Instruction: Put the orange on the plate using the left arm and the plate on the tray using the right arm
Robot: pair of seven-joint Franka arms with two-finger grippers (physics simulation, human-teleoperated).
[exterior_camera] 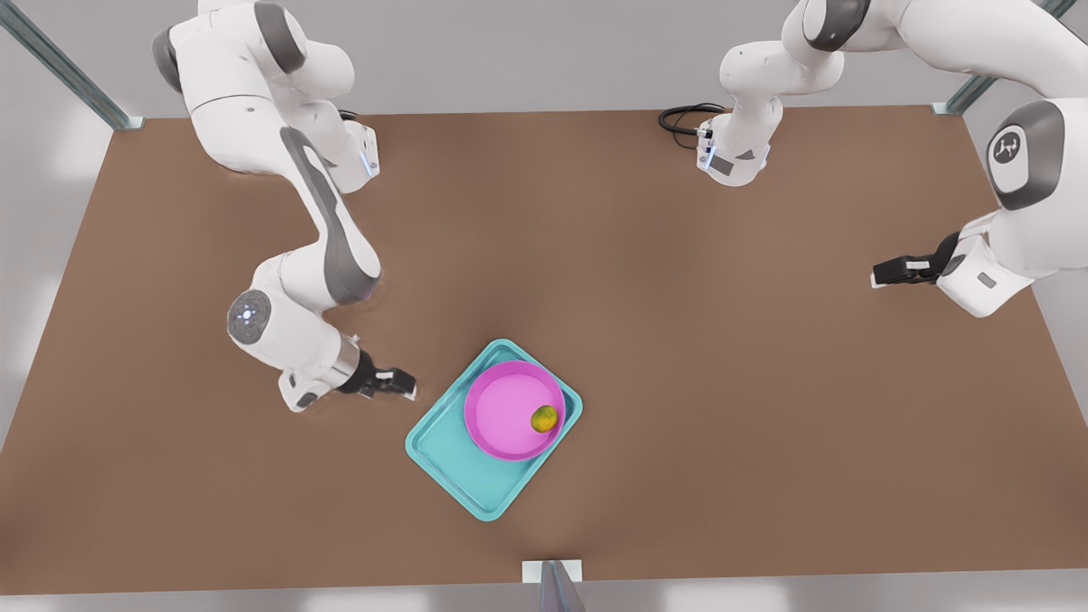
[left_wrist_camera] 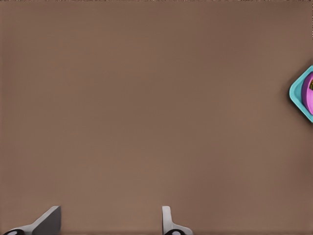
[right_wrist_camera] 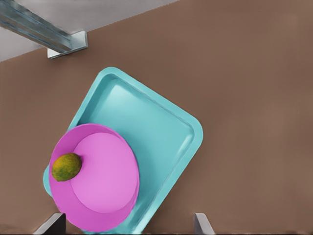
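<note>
The small yellow-green orange (exterior_camera: 544, 418) sat on the round magenta plate (exterior_camera: 501, 416), which rested on the rectangular teal tray (exterior_camera: 450, 459). My right gripper (exterior_camera: 399, 382), spread and empty just beside the tray, needed to lift clear without nudging it. My left gripper (exterior_camera: 884, 274) waited well apart, also spread and empty.

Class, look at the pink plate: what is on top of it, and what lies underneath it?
The orange sits inside the plate, near its rim. The tray lies under the plate; the tray floor beneath the plate is covered.

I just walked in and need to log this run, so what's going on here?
The orange lies in the plate, near its rim, and the plate sits at one end of the tray. Neither gripper holds anything. The right gripper is open beside the tray, and the left gripper is open far off at the front view's right. Both placements look done.
</note>
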